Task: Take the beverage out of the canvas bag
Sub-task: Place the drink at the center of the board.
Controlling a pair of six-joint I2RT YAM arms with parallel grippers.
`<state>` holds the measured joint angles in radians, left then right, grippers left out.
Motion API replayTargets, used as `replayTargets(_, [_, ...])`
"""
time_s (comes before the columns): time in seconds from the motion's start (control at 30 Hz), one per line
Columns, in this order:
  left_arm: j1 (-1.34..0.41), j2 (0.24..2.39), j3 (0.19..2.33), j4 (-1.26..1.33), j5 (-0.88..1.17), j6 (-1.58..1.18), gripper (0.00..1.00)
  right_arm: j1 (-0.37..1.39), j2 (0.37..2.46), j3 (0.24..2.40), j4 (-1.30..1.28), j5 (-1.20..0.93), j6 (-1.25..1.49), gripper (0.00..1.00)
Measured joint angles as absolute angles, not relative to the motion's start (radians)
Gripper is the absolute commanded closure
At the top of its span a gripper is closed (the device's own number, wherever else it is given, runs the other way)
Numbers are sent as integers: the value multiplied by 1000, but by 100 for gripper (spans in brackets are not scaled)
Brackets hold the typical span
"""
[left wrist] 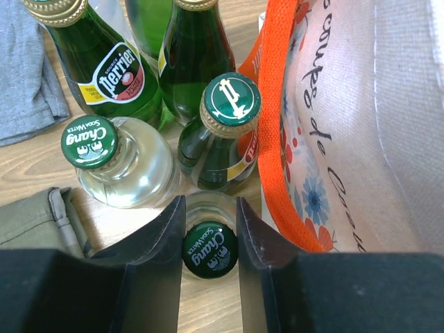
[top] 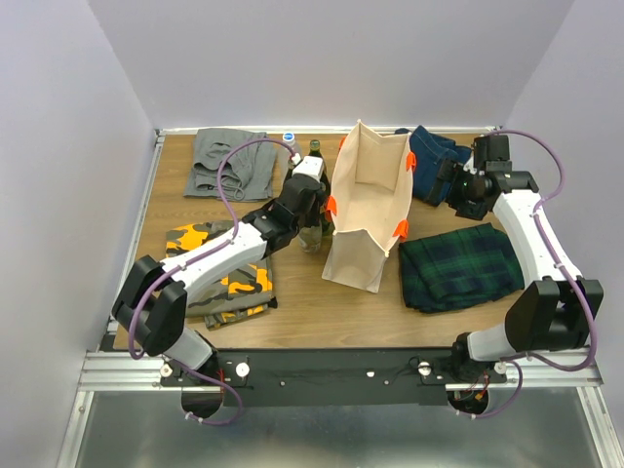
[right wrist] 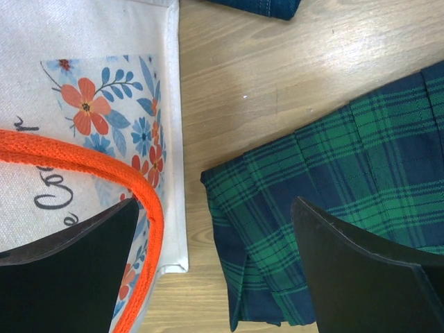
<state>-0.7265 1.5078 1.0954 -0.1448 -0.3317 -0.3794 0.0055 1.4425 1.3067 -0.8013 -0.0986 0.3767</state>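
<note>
Currently the left gripper (left wrist: 210, 208) pinches the upright Chang soda water bottle (left wrist: 209, 250) at its neck, canvas bag (left wrist: 361, 104) just right of the fingers (left wrist: 163, 250); right gripper (right wrist: 215, 205) spread wide

Right gripper (right wrist: 215, 208), jaws wide, above canvas bag (right wrist: 90, 41) and green plaid cloth (right wrist: 347, 159)

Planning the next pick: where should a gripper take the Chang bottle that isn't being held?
Take the free Chang bottle by the neck just under its cap, from above: it stands upright, its body is wide and round, and a Perrier bottle crowds it.
</note>
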Motion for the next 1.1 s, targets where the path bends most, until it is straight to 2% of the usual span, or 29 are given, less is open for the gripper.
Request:
replayTargets(0.37, [-727,1515,1105,-152,-331,-363,81,5,1450,1307,-801,-99,377,0])
replayTargets(0.57, [-727,1515,1108,-157,-330,-356,68,6,1463,1307,-801,-99,377,0])
replayTargets(0.6, [-727,1515,1110,-161,-330,-356,60,6,1464,1307,-801,-99,377,0])
replayTargets(0.63, [-727,1515,1111,-166,-330,-356,57,6,1464,1307,-801,-99,377,0])
replayTargets(0.77, [-727,1515,1115,-176,-330,-354,57,6,1464,1307,-801,-99,377,0])
replayTargets(0.87, [-727,1515,1117,-180,-331,-352,48,5,1464,1307,-801,-99,377,0])
replayTargets(1.0, [-727,1515,1120,-181,-334,-350,50,6,1464,1307,-801,-99,377,0])
replayTargets(1.1, [-727,1514,1120,-182,-337,-349,40,5,1464,1307,-801,-99,377,0])
